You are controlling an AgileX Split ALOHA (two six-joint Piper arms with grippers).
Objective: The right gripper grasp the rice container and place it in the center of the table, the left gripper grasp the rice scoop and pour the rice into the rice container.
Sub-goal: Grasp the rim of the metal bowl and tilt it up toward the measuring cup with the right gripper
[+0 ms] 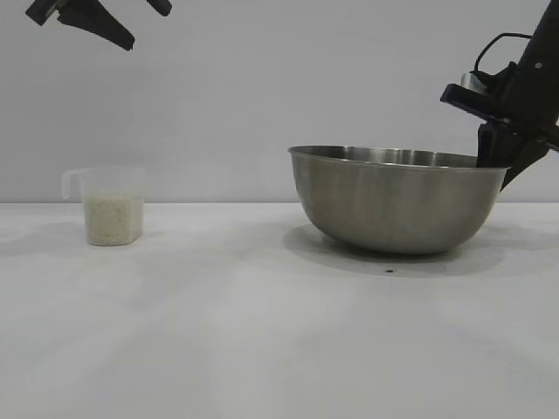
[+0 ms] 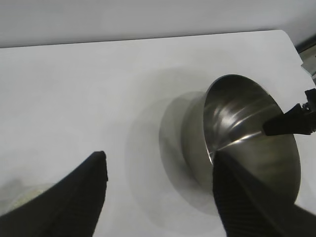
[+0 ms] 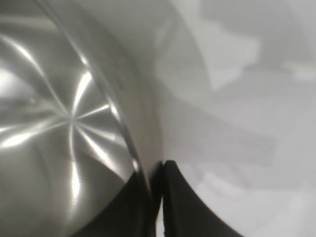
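Note:
The rice container, a large steel bowl, stands on the white table right of the middle. My right gripper is shut on its right-hand rim, with one finger inside the bowl and one outside. The right wrist view shows the rice container and my right gripper pinching its thin edge. The rice scoop, a clear cup with its handle to the left, stands at the left, about half full of rice. High above it hangs my left gripper, open and empty. From the left wrist view, my left gripper looks down at the rice container.
A tiny dark speck lies on the table just in front of the bowl. Bare white surface stretches between the scoop and the bowl and across the whole front. A plain grey wall closes the back.

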